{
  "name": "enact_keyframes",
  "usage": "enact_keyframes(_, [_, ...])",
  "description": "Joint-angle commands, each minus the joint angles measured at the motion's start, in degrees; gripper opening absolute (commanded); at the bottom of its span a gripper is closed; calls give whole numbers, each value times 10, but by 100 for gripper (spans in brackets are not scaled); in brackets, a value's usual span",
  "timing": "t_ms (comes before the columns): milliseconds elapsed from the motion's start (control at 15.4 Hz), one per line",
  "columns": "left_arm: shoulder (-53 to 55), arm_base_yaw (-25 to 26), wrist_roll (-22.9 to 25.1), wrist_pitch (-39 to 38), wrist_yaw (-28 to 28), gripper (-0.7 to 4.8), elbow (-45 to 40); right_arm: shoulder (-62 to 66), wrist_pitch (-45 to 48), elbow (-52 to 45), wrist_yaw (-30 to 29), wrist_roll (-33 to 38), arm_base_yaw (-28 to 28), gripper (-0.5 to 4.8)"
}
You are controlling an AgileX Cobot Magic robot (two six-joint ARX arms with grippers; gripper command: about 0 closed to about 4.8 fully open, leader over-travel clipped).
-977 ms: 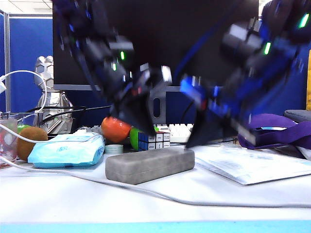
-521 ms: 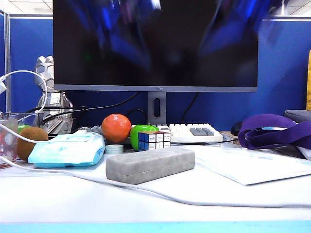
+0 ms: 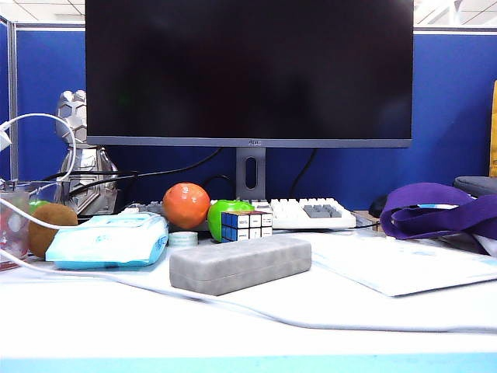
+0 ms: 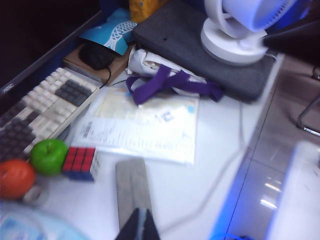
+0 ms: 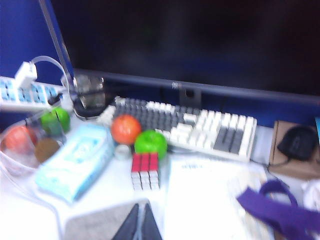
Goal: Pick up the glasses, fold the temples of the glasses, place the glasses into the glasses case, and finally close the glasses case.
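Note:
The grey glasses case [image 3: 241, 263] lies closed on the white table, in front of the monitor stand. It also shows in the left wrist view as the glasses case [image 4: 132, 187] and in the right wrist view as the glasses case [image 5: 95, 220]. The glasses and their temples are out of view. Neither arm appears in the exterior view. My left gripper [image 4: 142, 210] hangs high above one end of the case, shut and empty. My right gripper [image 5: 141, 205] is also raised above the case, shut with nothing in it.
Behind the case sit a Rubik's cube [image 3: 246, 224], a green apple [image 3: 225, 211], an orange [image 3: 186, 205], a keyboard [image 3: 307, 211] and the monitor [image 3: 248, 74]. A light-blue wipes pack [image 3: 109, 241] lies left; papers [image 3: 404, 268] and a purple strap [image 3: 435, 210] right. A white cable [image 3: 311, 318] crosses the front.
Both arms, low over the case a second ago, have swung up and out of the exterior view. The case has stayed closed and in place.

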Motion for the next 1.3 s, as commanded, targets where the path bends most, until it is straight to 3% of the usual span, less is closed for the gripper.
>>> enact_keyframes(65, [-105,-1,9,-94,-12,-5,-18,-74,80,-143,52,4,1,-1])
enact_keyframes(261, [-196,-1,-10,-116,-28,-5,-75,-98,127,-239,81,4,1,-1])
enact_keyframes(586, [-364,-1,-28,-75,-31,-5,-284,-98,156,-364,109,25,1,-1])
enact_keyframes(717, [-414,-1,-47,9,-31,-5,-396,-98,147,-385,116,32,1,-1])
enact_keyframes(847, [-441,-1,-103,148,-38,-5,-517,-98,139,-399,113,32,1,-1])
enact_keyframes(977, [-438,-1,-128,307,-61,-5,-621,-97,123,-399,115,32,1,-1])
enact_keyframes(1042, [-435,-1,-134,400,-75,-5,-678,-97,123,-399,115,32,1,-1])
enact_keyframes(1303, [-409,-1,-148,616,-98,-5,-836,-97,123,-399,115,32,1,-1])
